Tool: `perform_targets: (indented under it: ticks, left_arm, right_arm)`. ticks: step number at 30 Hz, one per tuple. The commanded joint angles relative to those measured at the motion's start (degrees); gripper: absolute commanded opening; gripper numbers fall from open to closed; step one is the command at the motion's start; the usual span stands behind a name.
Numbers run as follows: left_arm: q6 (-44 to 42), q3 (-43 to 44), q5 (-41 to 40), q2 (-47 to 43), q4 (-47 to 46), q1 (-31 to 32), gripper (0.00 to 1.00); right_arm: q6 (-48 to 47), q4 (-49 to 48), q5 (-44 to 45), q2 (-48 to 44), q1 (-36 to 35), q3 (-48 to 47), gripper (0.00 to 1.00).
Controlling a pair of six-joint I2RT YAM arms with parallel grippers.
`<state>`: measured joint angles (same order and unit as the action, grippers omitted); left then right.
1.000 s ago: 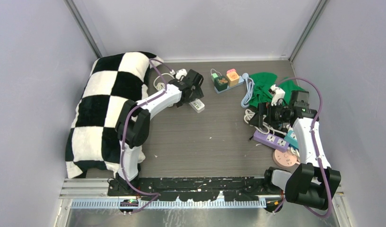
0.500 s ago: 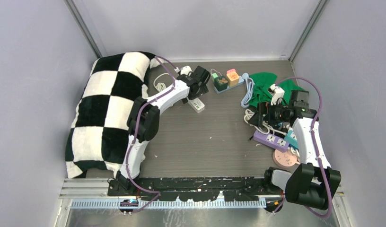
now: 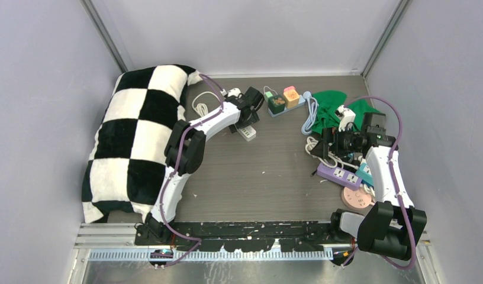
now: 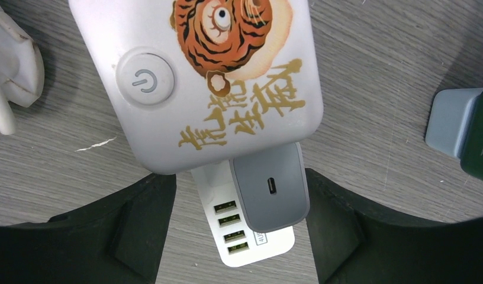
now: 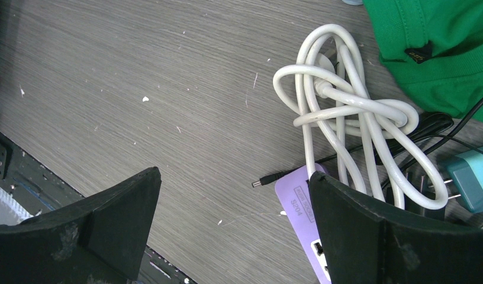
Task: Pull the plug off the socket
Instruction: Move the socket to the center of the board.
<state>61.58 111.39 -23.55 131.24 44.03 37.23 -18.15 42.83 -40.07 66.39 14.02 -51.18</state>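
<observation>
The left claw is spread, a finger on each side of the grey plug, not pinching yet. The plug sticks out of the white power strip. I think the grab comes next: squeeze, then pull straight away from the strip. The right claw hangs spread, well away.

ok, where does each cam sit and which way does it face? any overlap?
Top external: fixed above and behind the bases, looking down on the table; left arm and right arm show.
Left wrist: on the left wrist, looking down at the tiger-print box and grey plug; left tool frames the bottom.
Right wrist: on the right wrist, looking down at the white cable, purple strip, green cloth; right tool frames the bottom corners.
Shared: cable, purple strip and cloth also show in top external.
</observation>
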Motion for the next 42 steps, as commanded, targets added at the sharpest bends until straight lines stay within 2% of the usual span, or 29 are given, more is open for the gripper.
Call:
perform_targets:
  ticks: [1,8,18,20,29,36,40,42]
  left_arm:
    - [0.6,-0.7,-0.1,0.1,-1.8,0.1,0.71]
    - [0.5,-3.2,1.1,0.5,-3.2,0.1,0.66]
    - [0.1,-11.7,2.0,-5.2,-7.4,1.5,0.2]
    - [0.9,-14.3,2.9,-7.3,-8.4,2.1,0.14]
    - [6.1,-27.6,3.4,-21.1,-8.2,7.3,0.13]
    - [17.9,-38.8,1.9,-29.2,-6.6,14.9,0.12]
    - [19.2,-39.8,2.6,-29.4,-6.5,17.2,0.13]
    - [18.9,-38.9,2.9,-28.9,-6.5,17.9,0.2]
  right_arm:
    - [-1.1,-1.9,-0.8,-0.1,0.2,-0.2,1.0]
    - [-1.2,-1.8,-0.8,-0.1,0.1,-0.2,1.0]
    - [-1.4,-1.7,-0.6,0.1,0.2,-0.2,1.0]
    - [-1.5,-1.7,-0.6,0.2,0.2,-0.2,1.0]
    - [-1.6,-1.4,-1.2,0.6,0.1,-0.1,1.0]
    - [-1.7,-1.3,-1.7,1.4,0.1,-0.1,1.0]
    - [-1.8,-1.2,-2.2,1.7,0.1,0.0,1.0]
    - [-1.9,-1.1,-2.4,1.9,0.2,0.0,1.0]
